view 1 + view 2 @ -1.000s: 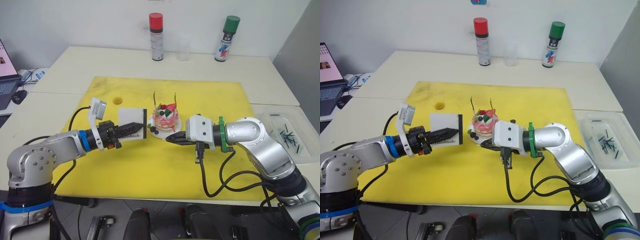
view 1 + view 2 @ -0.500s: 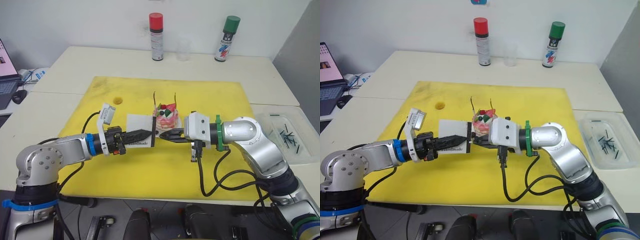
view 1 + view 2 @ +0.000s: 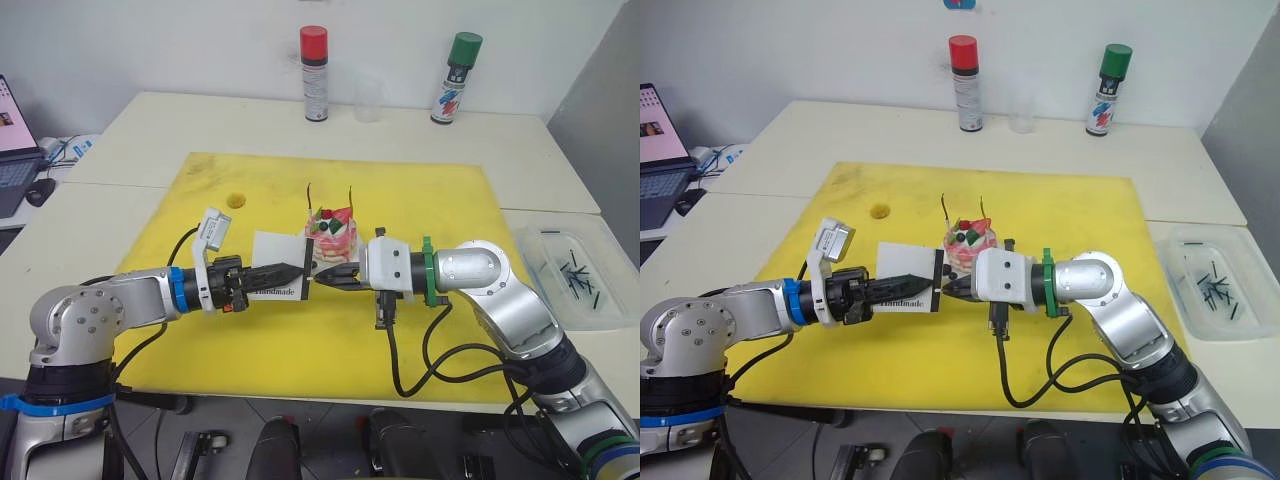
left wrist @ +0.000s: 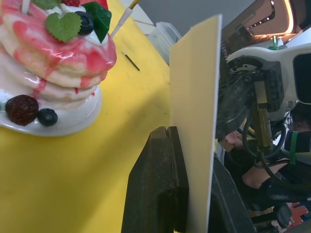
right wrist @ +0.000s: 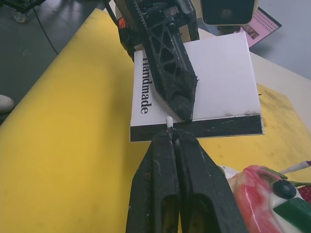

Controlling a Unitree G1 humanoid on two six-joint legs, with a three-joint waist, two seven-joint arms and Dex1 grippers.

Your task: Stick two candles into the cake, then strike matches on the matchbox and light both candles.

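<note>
The pink-and-white cake sits on its white plate mid-mat, with two thin candles standing upright in it. Just in front of the cake, my left gripper is shut on the white matchbox, held on edge with its black strip facing my right gripper. My right gripper is shut on a match whose pale tip touches the strip. In the left wrist view, the box stands beside the cake.
A yellow mat covers the table. Red-capped and green-capped spray cans and a clear cup stand at the back. A clear tray of dark matches sits right. One loose match lies on the mat.
My left gripper carried the matchbox right, to in front of the cake. My right gripper moved left to meet it, bringing the match tip onto the black strip.
</note>
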